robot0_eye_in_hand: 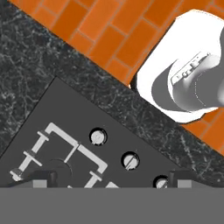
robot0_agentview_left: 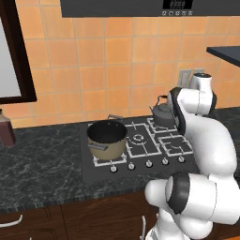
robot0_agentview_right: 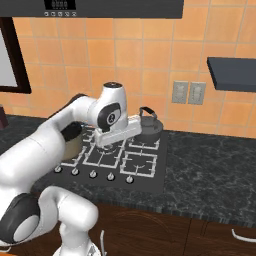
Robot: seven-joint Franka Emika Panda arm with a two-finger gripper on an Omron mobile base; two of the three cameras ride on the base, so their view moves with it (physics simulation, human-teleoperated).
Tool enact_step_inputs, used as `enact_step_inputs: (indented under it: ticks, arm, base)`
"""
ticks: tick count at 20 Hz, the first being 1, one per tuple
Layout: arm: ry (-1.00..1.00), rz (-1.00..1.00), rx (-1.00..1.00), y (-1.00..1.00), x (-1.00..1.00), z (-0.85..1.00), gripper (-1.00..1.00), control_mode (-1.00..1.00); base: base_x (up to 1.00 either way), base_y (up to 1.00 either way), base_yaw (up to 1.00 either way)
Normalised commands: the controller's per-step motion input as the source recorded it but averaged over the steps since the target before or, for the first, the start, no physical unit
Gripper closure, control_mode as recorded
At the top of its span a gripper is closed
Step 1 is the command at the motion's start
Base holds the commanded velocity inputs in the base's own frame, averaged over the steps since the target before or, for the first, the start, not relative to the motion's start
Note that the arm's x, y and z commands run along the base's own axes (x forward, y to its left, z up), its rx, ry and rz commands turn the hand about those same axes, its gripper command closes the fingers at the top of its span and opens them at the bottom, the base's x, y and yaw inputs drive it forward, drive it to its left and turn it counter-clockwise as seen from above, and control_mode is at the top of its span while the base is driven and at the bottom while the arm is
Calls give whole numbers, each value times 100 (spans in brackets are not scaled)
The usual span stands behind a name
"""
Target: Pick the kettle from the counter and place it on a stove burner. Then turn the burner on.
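Note:
The dark-grey kettle (robot0_agentview_left: 163, 114) (robot0_agentview_right: 149, 128) stands upright on the back right burner of the black cooktop (robot0_agentview_left: 89, 171), its arched handle up. My gripper (robot0_agentview_right: 118, 138) (robot0_eye_in_hand: 112, 177) hovers just in front of it, over the front right stove burner (robot0_agentview_right: 140, 162) (robot0_eye_in_hand: 57, 162). It is open, points down, holds nothing, and is clear of the kettle. In the hand view the fingertips (robot0_eye_in_hand: 43, 177) stand wide apart over that grate, with the knobs (robot0_eye_in_hand: 98, 137) and the counter (robot0_eye_in_hand: 39, 57) beyond. My own arm hides part of the kettle in the left base view.
A tan pot (robot0_agentview_left: 108, 136) (robot0_agentview_right: 72, 137) with a black inside sits on the front left burner. A row of knobs (robot0_agentview_left: 149, 163) (robot0_agentview_right: 111, 176) runs along the cooktop's front. A brown bottle (robot0_agentview_left: 5, 129) stands far left. Dark counter (robot0_agentview_right: 210, 165) stretches to the right under a shelf (robot0_agentview_right: 232, 67).

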Motion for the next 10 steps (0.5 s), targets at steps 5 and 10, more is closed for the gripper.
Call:
enact_step_inputs:
  ticks: [5,10]
  arm:
    - [18,-22,5,63,-11,-43,-100,-100]
    - [10,0,0,16,3,-11,-100,-100]
  base:
    - [0,0,0]
    - [0,0,0]
